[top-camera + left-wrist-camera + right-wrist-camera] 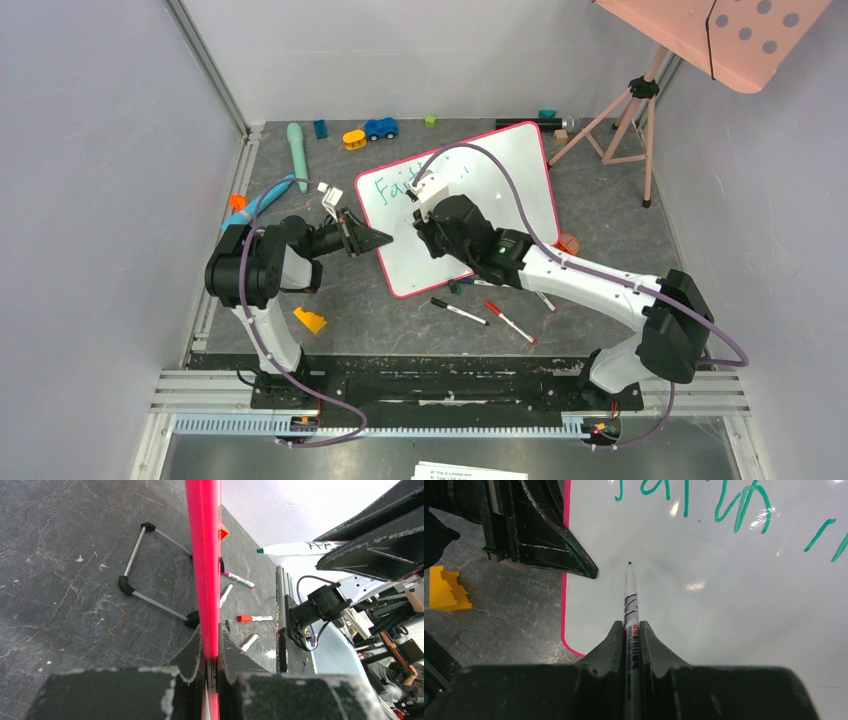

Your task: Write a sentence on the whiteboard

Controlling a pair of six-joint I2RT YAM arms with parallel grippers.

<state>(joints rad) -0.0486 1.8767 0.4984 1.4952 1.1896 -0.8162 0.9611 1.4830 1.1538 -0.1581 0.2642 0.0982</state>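
At the centre of the dark counter [600, 200], the whiteboard [410, 265] is sitting askew, the left hand [378, 238] pinching its left rim. The right hand [631, 630] is gripping a green-tipped marker [630, 595] over bare white, beneath the green sentence [392, 188].

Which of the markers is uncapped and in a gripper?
The green-tipped marker clamped in the right gripper, tip pointing at the whiteboard. The black-capped marker and red-capped marker lie loose on the table.
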